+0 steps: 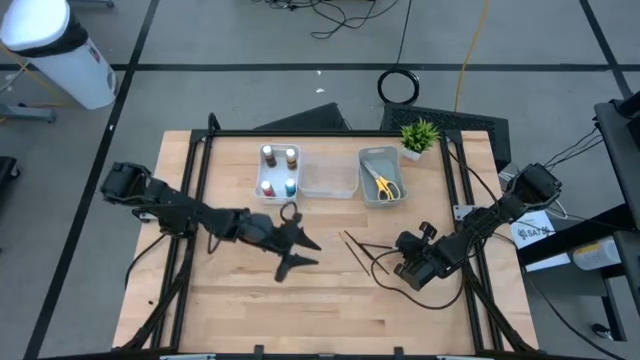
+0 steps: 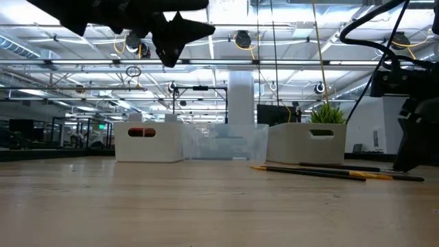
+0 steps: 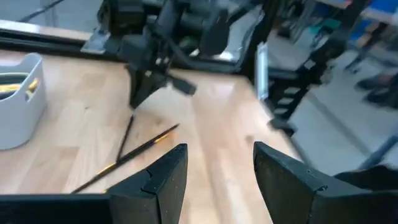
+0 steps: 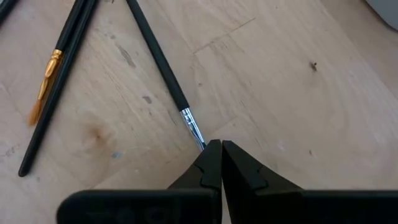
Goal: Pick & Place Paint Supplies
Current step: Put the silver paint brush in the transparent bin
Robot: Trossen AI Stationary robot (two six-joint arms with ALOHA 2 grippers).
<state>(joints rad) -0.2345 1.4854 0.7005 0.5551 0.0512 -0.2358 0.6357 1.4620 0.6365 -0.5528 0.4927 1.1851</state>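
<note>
Several thin dark brushes (image 1: 362,250) lie flat on the wood, also seen in the low view (image 2: 322,171). My right gripper (image 4: 221,152) is down at table height at their right end, shut on the tip of one brush (image 4: 158,62). Two more brushes (image 4: 59,74) lie beside it. My left gripper (image 1: 297,247) hovers open, high above the table's middle (image 2: 180,31), touching nothing. The paint bottles (image 1: 278,170) stand in the white tray (image 1: 262,185). Yellow-handled scissors (image 1: 383,184) lie in the grey tray (image 1: 364,170). My right gripper pinches the brush at its bristle tip, just past the silver ferrule (image 4: 193,129), between the free ends of its two fingers. The fingers come along the brush's length, slanting down. The brush's dark handle (image 4: 149,46) still lies on the table.
A clear tray (image 1: 328,180) sits between the white and grey trays at the far side. A small potted plant (image 1: 420,135) stands at the far right corner. Black frame rails (image 1: 190,200) run along both table sides. Bare wood shows along the near edge.
</note>
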